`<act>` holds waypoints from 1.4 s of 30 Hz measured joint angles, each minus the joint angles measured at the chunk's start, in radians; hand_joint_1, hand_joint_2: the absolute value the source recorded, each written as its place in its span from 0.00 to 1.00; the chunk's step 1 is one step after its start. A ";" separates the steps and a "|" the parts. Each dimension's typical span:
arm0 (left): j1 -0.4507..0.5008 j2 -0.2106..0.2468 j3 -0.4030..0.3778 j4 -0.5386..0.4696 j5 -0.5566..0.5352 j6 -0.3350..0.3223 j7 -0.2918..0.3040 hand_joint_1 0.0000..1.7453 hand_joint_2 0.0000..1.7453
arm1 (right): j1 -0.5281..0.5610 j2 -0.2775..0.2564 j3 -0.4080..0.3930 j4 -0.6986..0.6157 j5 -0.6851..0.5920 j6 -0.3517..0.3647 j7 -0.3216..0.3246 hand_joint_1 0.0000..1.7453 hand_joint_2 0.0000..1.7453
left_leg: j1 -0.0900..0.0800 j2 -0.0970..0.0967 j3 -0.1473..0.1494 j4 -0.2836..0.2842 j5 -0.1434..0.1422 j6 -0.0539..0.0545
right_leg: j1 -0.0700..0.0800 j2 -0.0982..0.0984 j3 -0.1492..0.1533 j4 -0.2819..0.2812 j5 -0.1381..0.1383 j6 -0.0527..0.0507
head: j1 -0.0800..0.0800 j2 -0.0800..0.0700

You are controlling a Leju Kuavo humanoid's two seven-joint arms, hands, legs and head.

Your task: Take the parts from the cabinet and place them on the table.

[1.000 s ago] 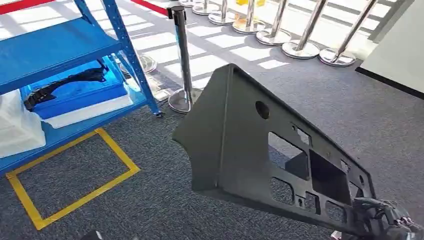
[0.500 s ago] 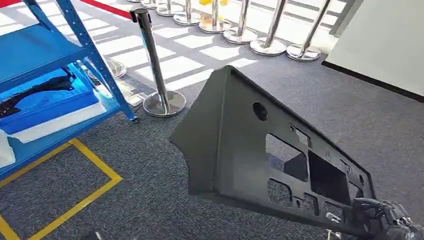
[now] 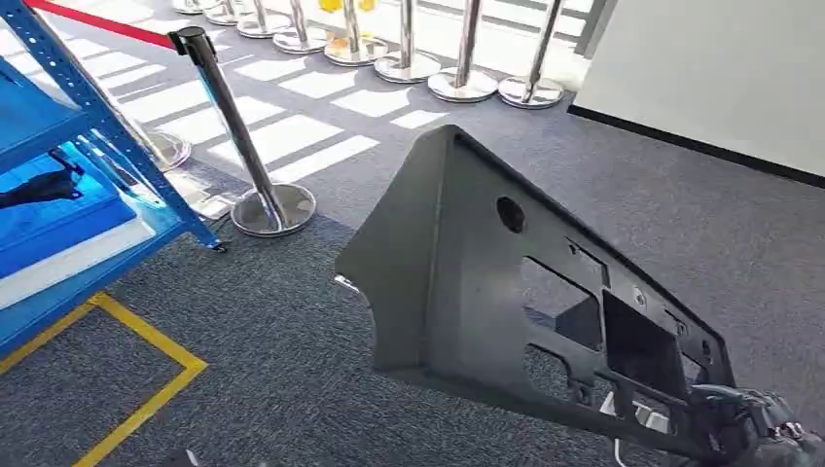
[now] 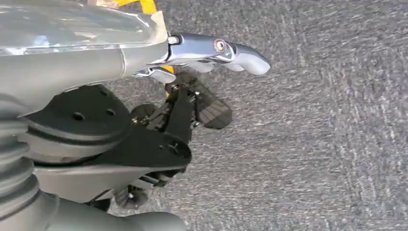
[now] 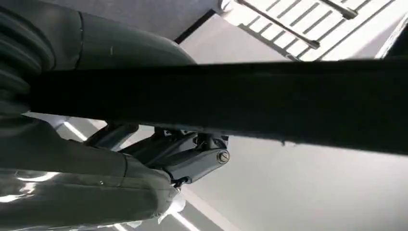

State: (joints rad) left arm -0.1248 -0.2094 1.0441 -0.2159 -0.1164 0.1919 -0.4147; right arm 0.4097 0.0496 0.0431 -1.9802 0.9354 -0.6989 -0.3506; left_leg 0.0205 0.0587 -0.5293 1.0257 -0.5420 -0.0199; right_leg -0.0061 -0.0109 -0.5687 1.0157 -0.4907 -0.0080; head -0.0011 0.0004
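A large dark grey plastic panel (image 3: 467,263) with several cut-outs fills the middle of the head view, held tilted above the carpet. My right hand (image 3: 764,435) grips its lower right end at the picture's bottom right corner. In the right wrist view the panel's edge (image 5: 250,101) crosses as a dark bar, with my right hand's fingers (image 5: 192,159) wrapped behind it. The left hand (image 4: 202,96) hangs over the grey carpet, fingers apart and holding nothing. The blue cabinet (image 3: 49,126) stands at the far left, with another black part (image 3: 39,188) on a blue tray.
A chrome barrier post (image 3: 243,146) with a red belt (image 3: 97,21) stands near the cabinet's corner. More posts (image 3: 409,58) line the back. Yellow floor tape (image 3: 146,389) marks the carpet at lower left. A white wall (image 3: 720,68) rises at upper right.
The whole view has swung to the right: the cabinet and post have slid towards the left edge. The panel stays in my right hand in the same pose.
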 joint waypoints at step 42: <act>0.001 0.002 0.000 0.000 -0.001 -0.001 -0.005 0.00 1.00 | -0.008 -0.009 0.005 0.003 0.005 0.000 0.018 1.00 1.00 | -0.004 -0.112 -0.038 0.007 0.036 0.021 | 0.005 0.107 0.008 0.008 -0.015 -0.004 | -0.003 0.000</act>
State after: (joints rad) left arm -0.1242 -0.2075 1.0441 -0.2159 -0.1171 0.1911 -0.4200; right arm 0.4019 0.0404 0.0481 -1.9768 0.9400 -0.6985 -0.3323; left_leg 0.0168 -0.0535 -0.5673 1.0330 -0.5062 0.0011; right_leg -0.0009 0.0964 -0.5611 1.0238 -0.5056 -0.0122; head -0.0042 0.0004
